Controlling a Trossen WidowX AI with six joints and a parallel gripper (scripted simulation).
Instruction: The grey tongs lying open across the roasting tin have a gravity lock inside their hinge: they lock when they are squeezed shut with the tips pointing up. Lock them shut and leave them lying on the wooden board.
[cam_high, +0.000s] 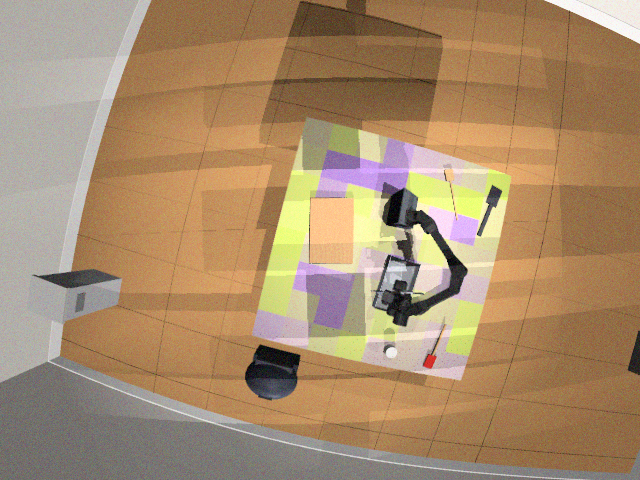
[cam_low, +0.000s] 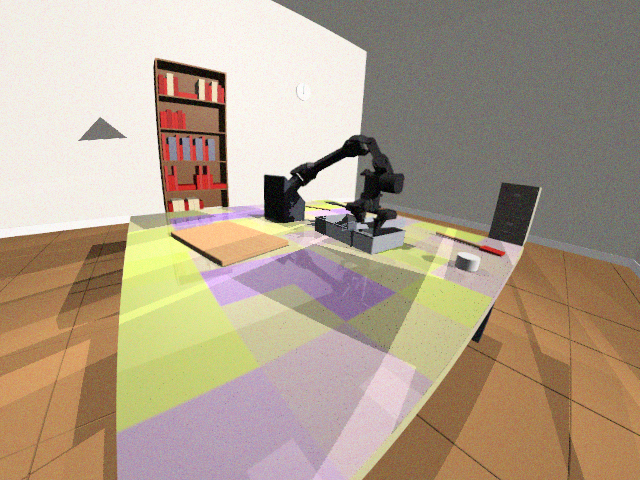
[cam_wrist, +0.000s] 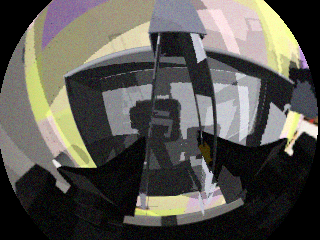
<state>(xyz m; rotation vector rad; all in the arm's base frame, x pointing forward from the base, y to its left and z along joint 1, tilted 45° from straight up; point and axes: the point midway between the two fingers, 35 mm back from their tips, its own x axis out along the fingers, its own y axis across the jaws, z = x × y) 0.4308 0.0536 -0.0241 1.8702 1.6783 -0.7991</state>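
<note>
The grey tongs (cam_high: 419, 293) (cam_wrist: 177, 21) lie across the roasting tin (cam_high: 404, 260) (cam_low: 385, 241) (cam_wrist: 82, 102). In the wrist view their hinge end is at the top and the two arms run downward, still apart. My gripper (cam_high: 393, 291) (cam_low: 368, 219) (cam_wrist: 171, 137) is low over the tin, pointing down. One fingertip lies against each outer side of the tongs, part-way along the arms, and the fingers are partly closed on them. The far ends of the arms are partly hidden. The wooden board (cam_high: 330, 229) (cam_low: 227, 240) bears nothing.
A white cylinder (cam_high: 390, 352) (cam_low: 467, 261) and a red-ended tool (cam_high: 429, 361) (cam_low: 492, 250) stand and lie near the table edge beyond the tin. A wooden spatula (cam_high: 448, 174) and a dark spatula (cam_high: 493, 196) lie on the far side of my base.
</note>
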